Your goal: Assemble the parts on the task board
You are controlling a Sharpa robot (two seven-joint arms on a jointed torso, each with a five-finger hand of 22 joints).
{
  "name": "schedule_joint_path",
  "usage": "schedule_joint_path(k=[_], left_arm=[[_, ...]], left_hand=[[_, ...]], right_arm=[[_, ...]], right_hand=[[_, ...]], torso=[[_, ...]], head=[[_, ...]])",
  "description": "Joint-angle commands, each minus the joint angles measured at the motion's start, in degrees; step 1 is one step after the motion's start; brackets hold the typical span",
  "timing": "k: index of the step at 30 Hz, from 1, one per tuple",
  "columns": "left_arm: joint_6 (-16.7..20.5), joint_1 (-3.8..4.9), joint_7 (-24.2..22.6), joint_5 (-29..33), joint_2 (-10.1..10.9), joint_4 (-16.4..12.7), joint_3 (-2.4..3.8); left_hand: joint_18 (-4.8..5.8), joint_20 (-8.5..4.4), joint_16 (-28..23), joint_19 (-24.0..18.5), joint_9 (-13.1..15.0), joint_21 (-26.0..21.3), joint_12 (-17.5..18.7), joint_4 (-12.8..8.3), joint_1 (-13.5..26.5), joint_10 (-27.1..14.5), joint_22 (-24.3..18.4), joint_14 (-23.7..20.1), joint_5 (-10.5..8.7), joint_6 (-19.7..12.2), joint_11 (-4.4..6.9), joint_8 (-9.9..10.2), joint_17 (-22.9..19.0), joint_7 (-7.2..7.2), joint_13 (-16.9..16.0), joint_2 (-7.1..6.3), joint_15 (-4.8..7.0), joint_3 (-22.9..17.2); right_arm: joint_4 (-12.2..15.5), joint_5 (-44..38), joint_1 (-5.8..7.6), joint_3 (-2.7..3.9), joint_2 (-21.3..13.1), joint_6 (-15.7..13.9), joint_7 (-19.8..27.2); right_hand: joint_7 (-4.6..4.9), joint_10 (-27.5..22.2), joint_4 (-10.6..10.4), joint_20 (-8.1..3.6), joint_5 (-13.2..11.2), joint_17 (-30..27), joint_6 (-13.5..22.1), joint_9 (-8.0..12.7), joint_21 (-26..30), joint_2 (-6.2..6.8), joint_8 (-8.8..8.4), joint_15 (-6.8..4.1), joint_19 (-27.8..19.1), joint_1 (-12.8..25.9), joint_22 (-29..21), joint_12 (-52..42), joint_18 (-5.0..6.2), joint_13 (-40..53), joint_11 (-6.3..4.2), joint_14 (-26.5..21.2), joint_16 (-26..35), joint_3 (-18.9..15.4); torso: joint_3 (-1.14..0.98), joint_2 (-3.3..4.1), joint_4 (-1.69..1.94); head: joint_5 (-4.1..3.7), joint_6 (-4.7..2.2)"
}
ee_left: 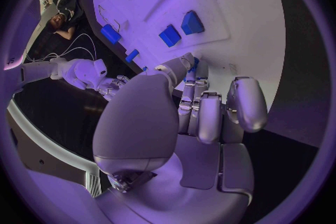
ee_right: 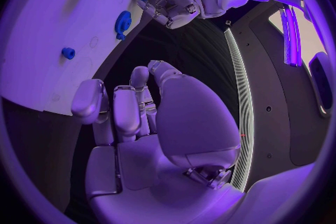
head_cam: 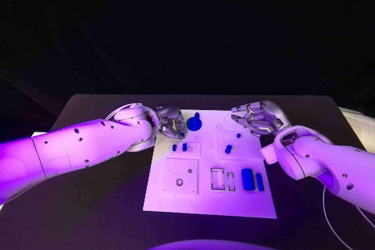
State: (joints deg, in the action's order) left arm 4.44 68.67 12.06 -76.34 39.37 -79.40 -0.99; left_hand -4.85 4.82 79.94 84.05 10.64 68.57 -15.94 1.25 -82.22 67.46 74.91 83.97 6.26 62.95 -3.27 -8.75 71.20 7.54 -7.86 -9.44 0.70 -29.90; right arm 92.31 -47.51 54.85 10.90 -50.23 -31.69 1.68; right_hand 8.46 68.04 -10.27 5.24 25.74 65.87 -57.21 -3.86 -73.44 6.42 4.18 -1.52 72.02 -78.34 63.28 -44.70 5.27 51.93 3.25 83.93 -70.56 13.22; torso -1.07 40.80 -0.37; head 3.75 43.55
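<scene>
Lying in the middle of the black table [head_cam: 109,217], the white board [head_cam: 211,204] carries several blue parts: a round toothed piece [head_cam: 194,122] at its 11 o'clock corner, a small peg [head_cam: 228,149] near centre, two bars [head_cam: 251,179] toward 4 o'clock. The left hand [head_cam: 169,122] hovers just beside the toothed piece, fingers curled, holding a small blue part. The right hand [head_cam: 256,119] hangs over the 1 o'clock corner, fingers likewise curled but empty.
</scene>
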Motion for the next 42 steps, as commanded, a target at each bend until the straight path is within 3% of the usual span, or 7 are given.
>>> schedule_joint_path(k=[1, 15, 19, 24, 36, 42], left_arm=[[-1.1, -0.2, 0.54, -1.05, -0.4, 0.07, -0.04], [-1.82, -0.52, 1.25, -1.65, -0.69, 0.34, -0.1], [-1.85, -0.53, 1.45, -1.6, -0.69, 0.33, -0.1], [-1.76, -0.53, 1.48, -1.4, -0.68, 0.3, -0.11], [-1.92, -0.53, 2.04, -1.29, -0.26, 0.26, -0.11], [-1.68, -0.51, 1.85, -0.91, 0.83, -0.1, -0.1]], left_hand=[[1.07, -0.33, -0.22, 1.92, -0.09, 0.09, 0.32, -0.06, 0.61, 0.31, 8.44, 1.69, 0.05, 0.51, -0.1, 0.19, 0.03, 0.08, -0.06, -0.06, 0.51, -0.17], [1.03, -0.26, -0.4, 1.82, -0.4, -0.21, 1.22, -0.19, 1.09, 0.1, 8.43, 1.56, -0.13, 0.04, -0.35, 0.87, -0.27, 0.38, 0.0, -0.38, 0.36, -0.26], [1.1, 0.09, -0.58, 1.82, -1.43, -0.1, 2.37, 0.06, 2.19, -0.22, 8.56, 1.48, -0.19, -3.14, -1.03, 3.12, -0.66, 1.3, 0.15, -1.22, -0.2, -0.12], [1.02, 0.3, -0.62, 1.76, -2.47, -0.42, 3.88, 0.23, 2.76, -0.96, 8.54, 1.5, -0.17, -6.26, -1.13, 4.99, -0.86, 1.06, 0.53, -1.78, -0.3, 0.0], [0.63, 0.5, -0.87, 1.38, -3.31, -2.58, 6.05, 0.55, 3.29, -2.37, 7.94, 1.43, -0.18, -8.06, -1.41, 5.04, -1.45, 1.25, 1.3, -2.35, -0.47, 0.24], [0.54, 0.54, -1.04, 1.28, -3.41, -3.15, 6.48, 0.5, 3.28, -2.73, 7.77, 1.36, -0.18, -8.16, -1.42, 4.98, -1.77, 1.19, 1.47, -2.57, -0.5, 0.35]], right_arm=[[0.06, -0.13, -0.06, 0.0, 0.09, 0.85, 0.7], [0.12, -0.12, -0.07, 0.0, -0.08, 0.84, 0.66], [0.09, -0.12, -0.07, 0.0, -0.11, 0.83, 0.63], [0.04, -0.12, -0.07, 0.0, -0.12, 0.8, 0.6], [-0.01, -0.13, -0.07, 0.0, -0.23, 0.99, 0.33], [-0.61, -0.92, -0.07, 0.0, -0.49, 1.98, -0.36]], right_hand=[[0.09, -0.23, -0.14, 0.07, 0.18, 0.06, 0.29, -0.06, 0.29, 0.22, 0.02, 0.52, -0.25, 0.15, 0.06, 0.05, 0.74, 0.01, -0.01, 0.69, 0.11, 0.32], [0.09, -0.23, -0.14, 0.07, 0.18, 0.06, 0.29, -0.06, 0.29, 0.22, 0.02, 0.52, -0.25, 0.15, 0.06, 0.05, 0.74, 0.01, -0.01, 0.69, 0.11, 0.32], [0.09, -0.23, -0.14, 0.07, 0.18, 0.06, 0.29, -0.06, 0.29, 0.22, 0.02, 0.52, -0.25, 0.15, 0.06, 0.05, 0.74, 0.01, -0.01, 0.69, 0.11, 0.32], [0.09, -0.23, -0.14, 0.07, 0.18, 0.06, 0.29, -0.06, 0.29, 0.22, 0.02, 0.52, -0.25, 0.15, 0.06, 0.05, 0.74, 0.01, -0.01, 0.69, 0.11, 0.32], [0.09, -0.51, -0.03, 0.06, 0.22, -0.29, 0.3, -0.06, 0.38, 0.29, 0.02, 0.51, -0.33, 0.08, -0.06, 0.51, 0.77, -0.43, -0.01, 0.61, 0.41, 0.4], [0.17, -4.96, 0.26, 0.09, 0.22, -4.4, 0.34, -0.1, 2.31, 0.41, 0.12, 0.58, -2.05, -0.35, -2.6, 9.66, 1.32, -7.99, 0.09, -0.76, 4.46, 1.9]], torso=[[0.01, -0.01, -0.08], [-0.01, -0.02, 0.0], [0.02, -0.03, -0.01], [0.03, -0.03, 0.02], [0.02, -0.01, 0.0], [0.04, -0.07, -0.02]], head=[[0.02, 0.03], [-0.13, 0.22], [-0.15, 0.23], [-0.14, 0.12], [-0.16, 0.14], [-0.35, 0.06]])
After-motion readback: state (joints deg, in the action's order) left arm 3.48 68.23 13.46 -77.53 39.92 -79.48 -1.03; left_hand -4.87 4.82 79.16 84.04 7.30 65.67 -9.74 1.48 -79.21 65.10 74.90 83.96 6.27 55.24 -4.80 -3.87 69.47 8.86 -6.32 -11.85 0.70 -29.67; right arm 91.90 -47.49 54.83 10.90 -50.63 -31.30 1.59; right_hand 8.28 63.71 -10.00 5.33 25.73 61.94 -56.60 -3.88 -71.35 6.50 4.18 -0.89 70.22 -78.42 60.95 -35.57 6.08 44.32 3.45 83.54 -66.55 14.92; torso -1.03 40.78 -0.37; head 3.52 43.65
